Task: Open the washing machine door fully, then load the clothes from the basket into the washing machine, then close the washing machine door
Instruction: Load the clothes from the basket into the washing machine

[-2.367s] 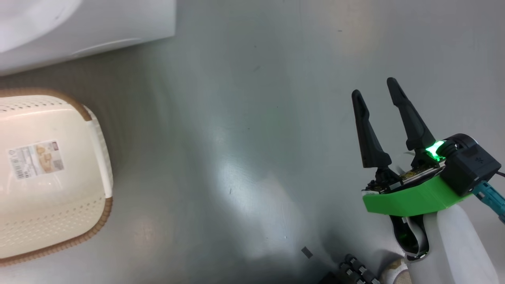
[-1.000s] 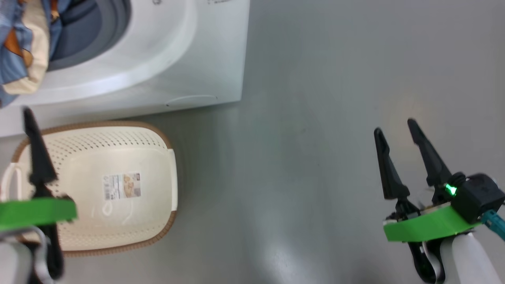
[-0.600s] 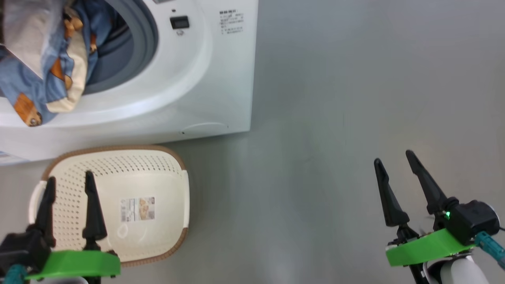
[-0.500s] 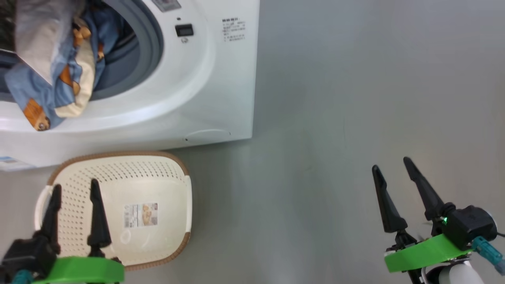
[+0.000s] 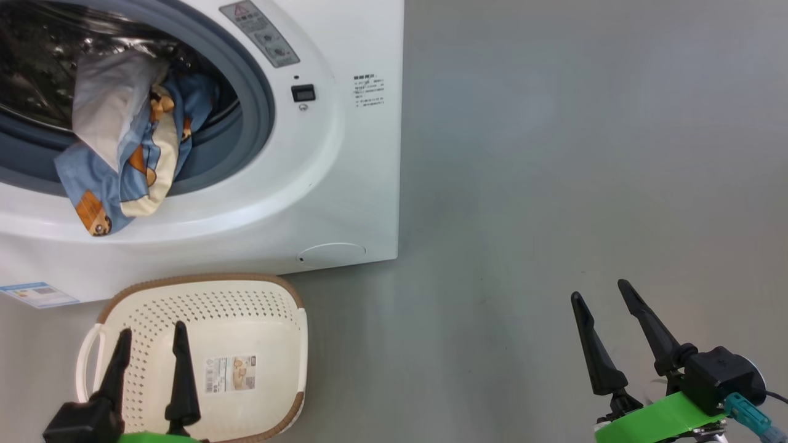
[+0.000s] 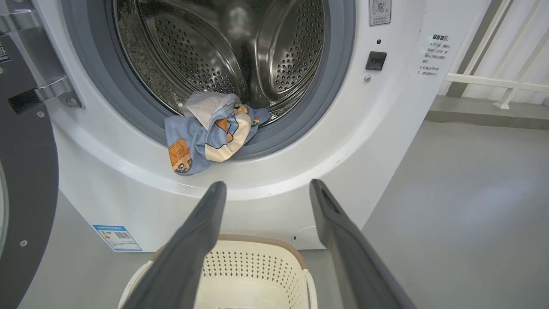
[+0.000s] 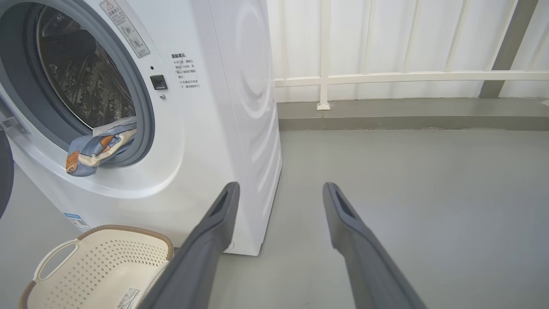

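The white washing machine (image 5: 345, 154) stands with its mouth uncovered. Its washing machine door (image 6: 25, 171) is swung out to the left, dark inner face showing. The clothes (image 5: 123, 166), blue printed fabric with a white piece, hang over the grey gasket lip (image 6: 210, 133), half in the steel drum. On the floor below stands the basket (image 5: 203, 307), with only its label sticker inside. My left gripper (image 5: 153, 328) hovers open over the basket. Out over bare floor to the right, my right gripper (image 5: 599, 290) is open too, with nothing in it.
Grey floor (image 5: 554, 154) spreads to the right of the machine. A white railing (image 7: 386, 77) on a low kerb closes the back. A blue energy sticker (image 5: 37, 294) and a round flap (image 5: 331, 252) sit low on the machine's front.
The head camera has swung left and tilted up, bringing the drum, the clothes and my left gripper into the picture. Both grippers stay open.
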`<state>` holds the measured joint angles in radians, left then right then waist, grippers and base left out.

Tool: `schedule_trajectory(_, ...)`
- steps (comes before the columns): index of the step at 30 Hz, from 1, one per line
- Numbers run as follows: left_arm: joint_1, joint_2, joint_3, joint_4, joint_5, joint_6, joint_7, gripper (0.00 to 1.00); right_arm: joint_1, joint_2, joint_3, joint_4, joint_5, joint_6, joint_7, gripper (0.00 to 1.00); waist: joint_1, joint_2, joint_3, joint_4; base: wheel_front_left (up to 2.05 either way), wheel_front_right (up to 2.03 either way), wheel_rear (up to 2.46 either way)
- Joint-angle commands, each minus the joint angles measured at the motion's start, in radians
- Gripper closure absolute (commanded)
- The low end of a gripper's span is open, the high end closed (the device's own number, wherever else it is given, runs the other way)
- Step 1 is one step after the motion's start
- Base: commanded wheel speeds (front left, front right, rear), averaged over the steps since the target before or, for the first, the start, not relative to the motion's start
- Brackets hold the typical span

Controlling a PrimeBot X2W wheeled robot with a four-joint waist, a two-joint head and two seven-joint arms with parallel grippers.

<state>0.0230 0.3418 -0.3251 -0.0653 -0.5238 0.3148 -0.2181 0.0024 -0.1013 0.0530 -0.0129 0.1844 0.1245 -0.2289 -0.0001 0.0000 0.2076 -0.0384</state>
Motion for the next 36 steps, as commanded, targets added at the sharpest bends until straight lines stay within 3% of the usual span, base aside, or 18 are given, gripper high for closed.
schedule_trajectory(1,-0.002,0.013,0.032,-0.014,-0.003,0.000,0.000,0.00,0.005,-0.006,0.024,-0.030,-0.005,0.006,0.002,0.00,0.0001,0.0000,-0.010,-0.003,0.00,0.00,0.00)
schedule_trajectory(36,-0.061,0.014,0.027,0.017,-0.026,-0.003,0.010,0.00,-0.008,-0.004,0.025,-0.053,-0.006,0.006,0.006,0.00,0.0001,0.0000,0.039,0.005,0.00,0.00,0.00)
